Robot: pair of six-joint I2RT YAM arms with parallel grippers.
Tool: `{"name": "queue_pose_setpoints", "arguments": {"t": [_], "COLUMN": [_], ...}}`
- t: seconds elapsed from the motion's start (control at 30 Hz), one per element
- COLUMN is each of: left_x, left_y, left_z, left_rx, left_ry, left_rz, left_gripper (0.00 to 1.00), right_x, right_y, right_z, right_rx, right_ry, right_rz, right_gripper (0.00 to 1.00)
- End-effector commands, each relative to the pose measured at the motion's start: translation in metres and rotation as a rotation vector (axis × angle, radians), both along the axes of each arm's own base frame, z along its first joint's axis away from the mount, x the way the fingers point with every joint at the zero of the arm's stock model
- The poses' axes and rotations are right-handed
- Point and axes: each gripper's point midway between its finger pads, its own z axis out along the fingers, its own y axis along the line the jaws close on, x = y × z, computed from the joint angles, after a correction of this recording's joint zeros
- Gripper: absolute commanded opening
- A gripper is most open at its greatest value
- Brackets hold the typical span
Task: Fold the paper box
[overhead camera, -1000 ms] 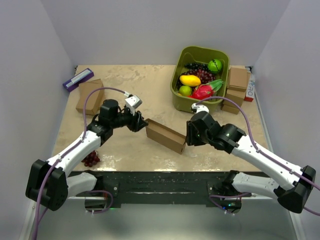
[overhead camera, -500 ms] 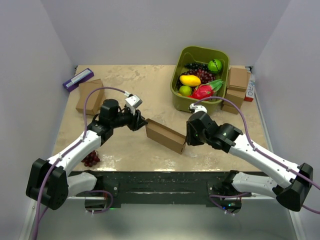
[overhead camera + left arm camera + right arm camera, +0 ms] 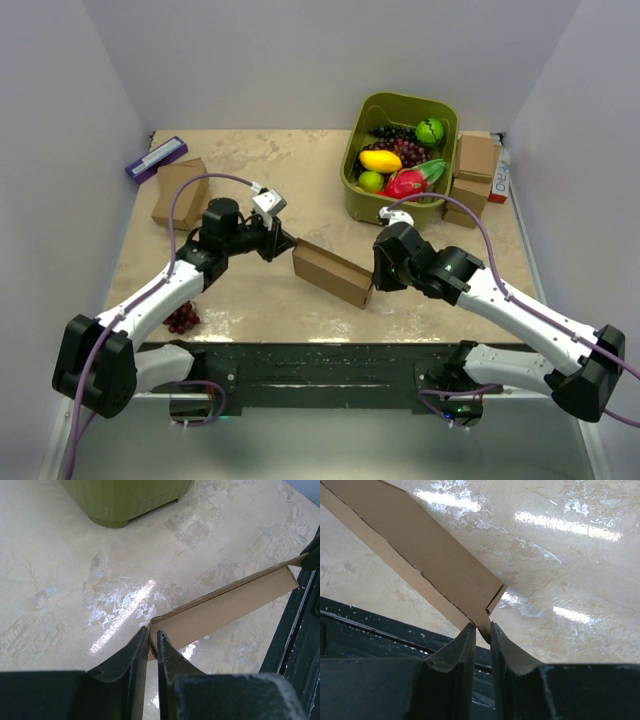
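Note:
The paper box [image 3: 332, 272] is a thin brown cardboard mailer standing on edge, slanted across the middle of the table. My left gripper [image 3: 288, 247] is at its left end, with the jaws shut on the end flap. In the left wrist view the cardboard edge of the paper box [image 3: 230, 605] sits between the fingertips of the left gripper [image 3: 152, 632]. My right gripper [image 3: 376, 285] is at the box's right end. In the right wrist view a corner flap of the paper box [image 3: 415, 545] is pinched in the right gripper [image 3: 480, 627].
A green bin [image 3: 400, 101] of toy fruit stands at the back right, with small brown boxes [image 3: 477, 160] beside it. Another brown box [image 3: 180, 190] and a purple box [image 3: 156, 158] lie at the back left. Grapes [image 3: 182, 318] lie near the left arm. The black base strip [image 3: 330, 365] runs along the near edge.
Both grippers have narrowed onto the ends of the paper box. The left gripper has edged right onto the left flap; the box has barely moved.

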Motion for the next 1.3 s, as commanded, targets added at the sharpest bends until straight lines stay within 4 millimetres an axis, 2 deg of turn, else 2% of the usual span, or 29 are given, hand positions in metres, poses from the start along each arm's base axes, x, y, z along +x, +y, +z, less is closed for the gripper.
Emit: {"name": "queue_pose_setpoints", "arguments": {"t": [0.0,0.4,0.67,0.83,1.07,1.27], "left_x": [0.005,-0.005,-0.012,-0.019,-0.02,-0.029], "left_y": [-0.011,-0.026,-0.034,-0.041,-0.037,-0.029], "left_z": [0.022,0.007,-0.005,-0.018,-0.028,-0.046], "left_rx": [-0.043,-0.005,0.026,0.051,0.078,0.145], "left_ry": [-0.052,-0.014,0.029,0.085,0.113,0.166], "left_rz": [-0.029,-0.056,-0.037,-0.015,0.027,0.05], "left_gripper": [0.13,0.0,0.0,0.0,0.0,0.0], "right_x": [0.005,0.005,0.005,0.007,0.009,0.009], "right_y": [0.003,0.001,-0.001,0.001,0.007,0.006], "right_z": [0.004,0.004,0.003,0.01,0.013,0.02], "right_rx": [0.018,0.021,0.024,0.052,0.097,0.122], "right_ry": [-0.021,-0.024,-0.028,-0.043,-0.051,-0.062], "right_rz": [-0.02,-0.03,-0.046,-0.065,-0.077,-0.094], "right_gripper": [0.21,0.18,0.17,0.1,0.04,0.0]}}
